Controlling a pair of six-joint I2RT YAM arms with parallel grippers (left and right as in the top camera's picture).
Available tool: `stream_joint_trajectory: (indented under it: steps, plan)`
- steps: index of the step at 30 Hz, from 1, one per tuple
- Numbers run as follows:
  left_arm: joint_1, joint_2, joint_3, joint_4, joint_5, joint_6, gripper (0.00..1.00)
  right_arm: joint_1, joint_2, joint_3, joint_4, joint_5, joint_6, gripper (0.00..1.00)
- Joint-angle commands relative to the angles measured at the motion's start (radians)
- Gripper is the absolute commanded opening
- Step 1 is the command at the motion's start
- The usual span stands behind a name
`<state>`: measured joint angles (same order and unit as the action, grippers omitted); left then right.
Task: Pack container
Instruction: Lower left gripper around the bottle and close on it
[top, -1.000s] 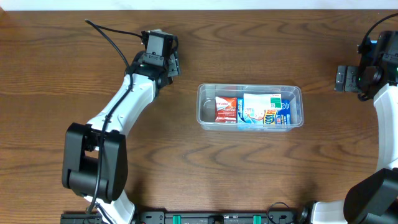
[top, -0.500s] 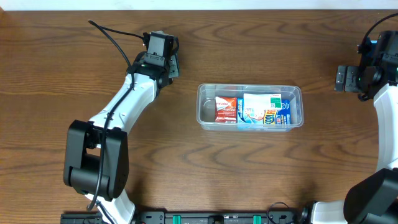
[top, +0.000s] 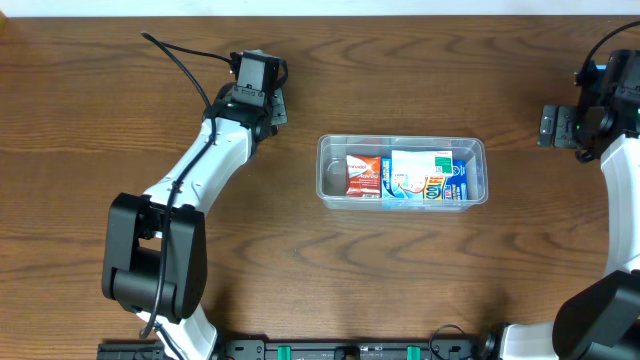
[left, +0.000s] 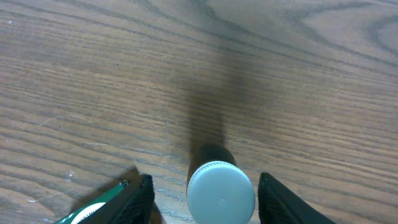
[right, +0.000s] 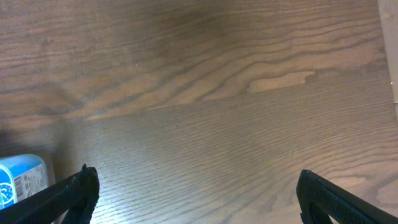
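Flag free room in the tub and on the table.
In the container, only the left end beside the red packet is bare; the rest is packed. On the table, open wood lies in front of the container.
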<state>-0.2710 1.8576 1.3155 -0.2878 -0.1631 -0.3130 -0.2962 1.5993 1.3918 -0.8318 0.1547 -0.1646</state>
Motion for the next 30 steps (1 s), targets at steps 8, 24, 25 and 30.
stream_joint_trajectory:
  steps: [8, 24, 25, 30]
  plan:
    - [0.003, 0.011, 0.013, -0.002, -0.001, 0.005, 0.6, -0.004, -0.023, 0.003, 0.001, 0.006, 0.014, 0.99]
    - [0.0, 0.035, 0.013, 0.0, -0.001, 0.006, 0.6, -0.004, -0.023, 0.003, 0.002, 0.006, 0.014, 0.99]
    - [0.0, 0.037, 0.013, 0.003, -0.001, 0.006, 0.61, -0.004, -0.023, 0.003, 0.002, 0.006, 0.014, 0.99]
    - [0.0, 0.037, 0.013, 0.025, -0.001, 0.006, 0.59, -0.004, -0.023, 0.003, 0.001, 0.006, 0.014, 0.99]
